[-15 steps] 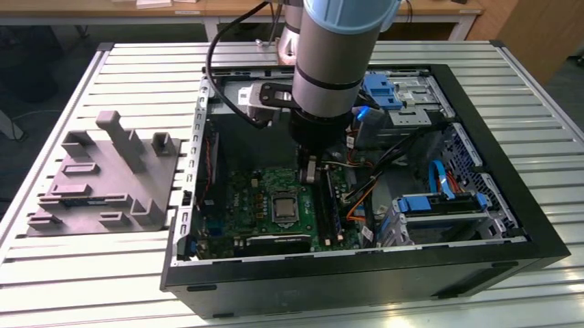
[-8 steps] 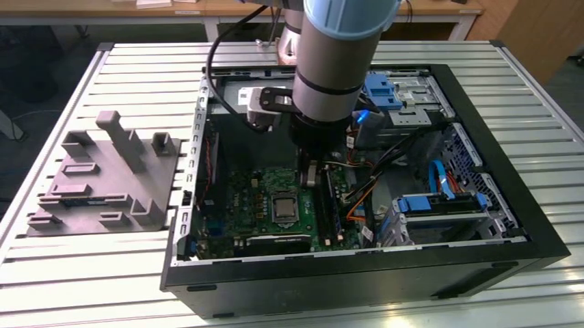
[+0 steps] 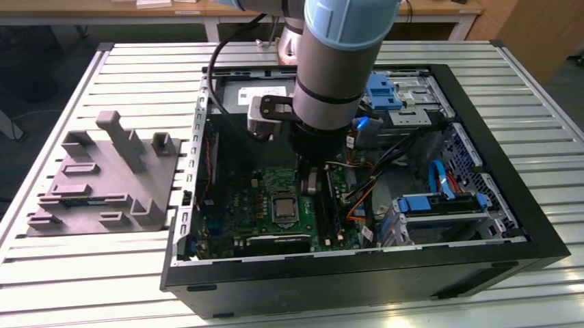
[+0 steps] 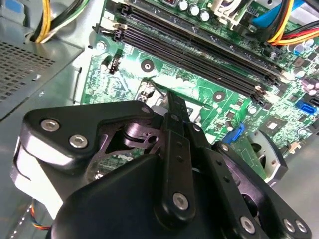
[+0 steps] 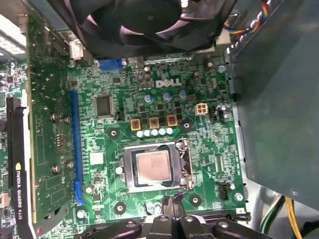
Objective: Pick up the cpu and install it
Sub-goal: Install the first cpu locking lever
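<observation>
The cpu (image 5: 152,167), a small square chip with a pale silvery-grey top, lies flat inside the metal frame of the socket (image 3: 283,205) on the green motherboard (image 5: 209,144). In the first wrist view my gripper (image 5: 172,201) hangs just beside the socket, apart from the chip. Its two thin black fingers (image 4: 175,124) meet at the tips in the second wrist view, where the gripper (image 4: 172,99) is shut with nothing seen between them. The exterior view shows the gripper (image 3: 310,181) lowered into the open computer case, at the socket's right in that view.
A black fan (image 5: 149,22) and a dark graphics card (image 5: 15,164) flank the socket. Memory slots (image 4: 199,50), coloured cables (image 4: 294,30) and blue drive bays (image 3: 429,205) crowd the case. A grey moulded tray (image 3: 100,178) sits on the slatted table at the exterior view's left.
</observation>
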`<state>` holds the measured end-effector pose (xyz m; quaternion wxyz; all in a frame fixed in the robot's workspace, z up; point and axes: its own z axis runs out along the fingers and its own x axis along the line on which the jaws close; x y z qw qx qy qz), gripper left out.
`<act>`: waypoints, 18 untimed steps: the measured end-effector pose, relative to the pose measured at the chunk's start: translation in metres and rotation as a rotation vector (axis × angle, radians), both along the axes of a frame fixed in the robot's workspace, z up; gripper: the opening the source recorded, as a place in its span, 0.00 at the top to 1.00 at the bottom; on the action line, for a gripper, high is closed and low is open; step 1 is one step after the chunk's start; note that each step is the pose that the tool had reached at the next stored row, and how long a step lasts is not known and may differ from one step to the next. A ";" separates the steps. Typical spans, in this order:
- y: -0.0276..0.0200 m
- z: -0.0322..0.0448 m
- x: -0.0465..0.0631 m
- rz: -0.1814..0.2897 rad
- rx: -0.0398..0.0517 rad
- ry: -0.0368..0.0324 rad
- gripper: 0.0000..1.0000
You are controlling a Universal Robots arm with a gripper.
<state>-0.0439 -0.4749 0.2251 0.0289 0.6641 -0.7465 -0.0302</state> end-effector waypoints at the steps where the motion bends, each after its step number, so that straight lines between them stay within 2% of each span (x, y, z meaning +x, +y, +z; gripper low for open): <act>1: -0.0001 -0.0002 0.000 0.003 -0.0047 0.0000 0.89; 3: -0.0005 0.0000 0.000 0.006 -0.0267 0.0001 0.89; 5: -0.0009 -0.0001 0.000 0.008 -0.0603 0.0001 0.89; 6: -0.0011 -0.0006 0.000 0.009 -0.0666 0.0002 0.89; 12: -0.0030 -0.0105 0.000 0.043 -0.0673 -0.0009 0.89; 14: -0.0036 -0.0120 0.000 0.061 -0.0672 -0.0015 0.89; 18: -0.0078 -0.0132 0.000 0.070 -0.0672 -0.0019 0.89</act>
